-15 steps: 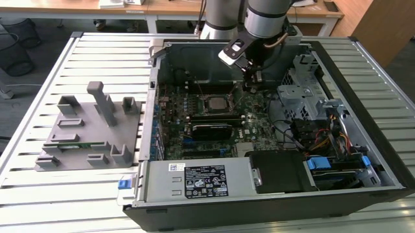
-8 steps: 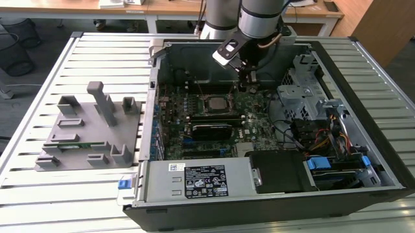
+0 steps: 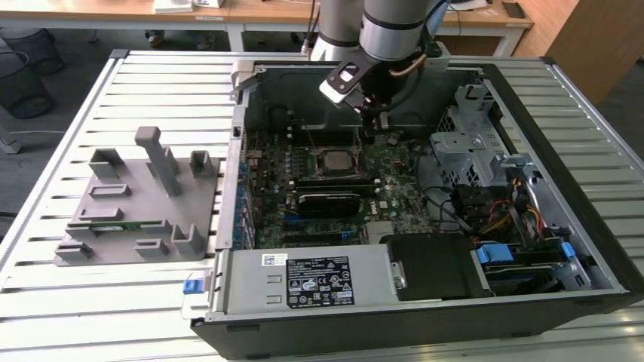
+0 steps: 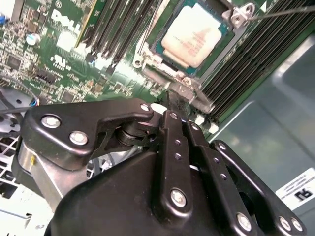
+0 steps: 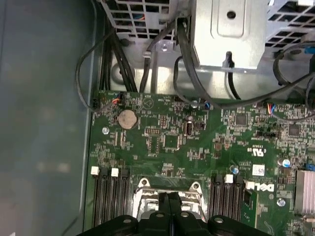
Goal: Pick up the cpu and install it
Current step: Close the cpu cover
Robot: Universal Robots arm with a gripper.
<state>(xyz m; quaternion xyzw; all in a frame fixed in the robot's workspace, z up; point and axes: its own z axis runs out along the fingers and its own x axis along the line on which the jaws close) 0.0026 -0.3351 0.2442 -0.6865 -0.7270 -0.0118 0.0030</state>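
Tool (image 3: 378, 121) hangs inside the open case (image 3: 423, 332) on the slatted worktop (image 3: 151, 90) in the exterior view, above the board (image 3: 387, 162). The cpu (image 3: 335, 160) lies flat in its socket, near the tool and toward the exterior view's left of it. A grey fixture (image 3: 136, 204) stands on the worktop outside the case, well apart.

In the second wrist view the tool (image 4: 171, 101) has its 2 fingers pressed together with nothing between them, the tips at the socket's metal frame (image 4: 189, 91). Just beyond, the cpu (image 4: 194, 37) sits level in that frame, silvery lid up.

In the first wrist view the tool (image 5: 167, 196) again has its fingers meeting in a thin seam, poised over the socket (image 5: 142, 189) between the memory slots.

By the look of it the cpu is light, thin and stiff, so weight is no concern. Its smooth lid is probably slippery, and its underside and the socket contacts are likely fragile, so any tilt or sliding could do harm. The safest hold seems to be on 2 opposite edges, kept level. Seated as it is, the frame leaves little edge exposed.
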